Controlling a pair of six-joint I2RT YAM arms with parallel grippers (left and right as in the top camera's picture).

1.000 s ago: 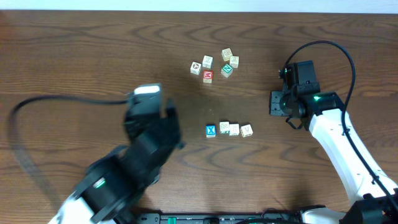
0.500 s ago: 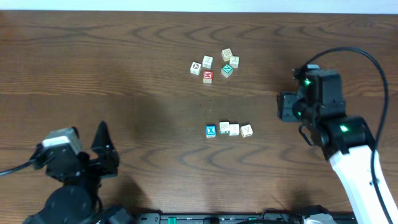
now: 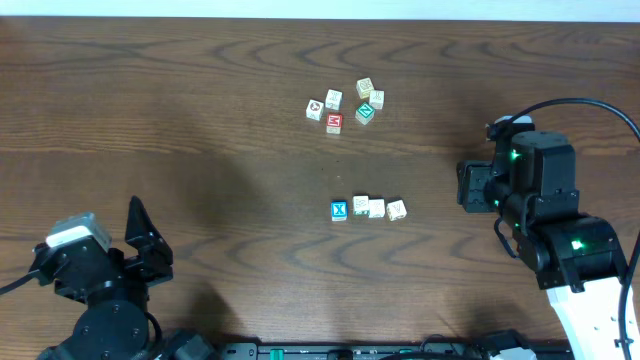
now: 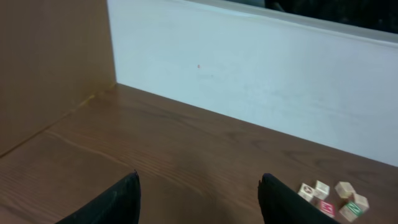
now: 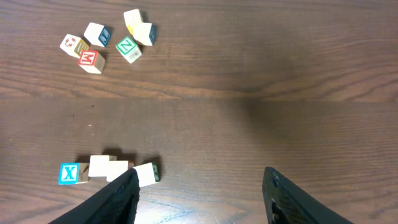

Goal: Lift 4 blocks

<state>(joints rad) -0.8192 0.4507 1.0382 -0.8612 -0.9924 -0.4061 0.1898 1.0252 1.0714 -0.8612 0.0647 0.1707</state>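
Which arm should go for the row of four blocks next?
Right. The right end effector, open, sits nearer the row, and its wrist view has the row in frame. The left end effector is farther off, and its wrist view shows only the far cluster.

Table: dark brown wood, the grain running side to side.
Row of blocks: four in a line near the table's middle, each flat on the wood.
Blue block: white X facing up, at the row's left end.
Cream blocks: three, packed close to its right.
Far cluster: six cubes, well apart from the row.
Red-faced cube: nearest the row, in the cluster's left part.
Green-faced cube: just beside two cream cubes, in the cluster's right part.
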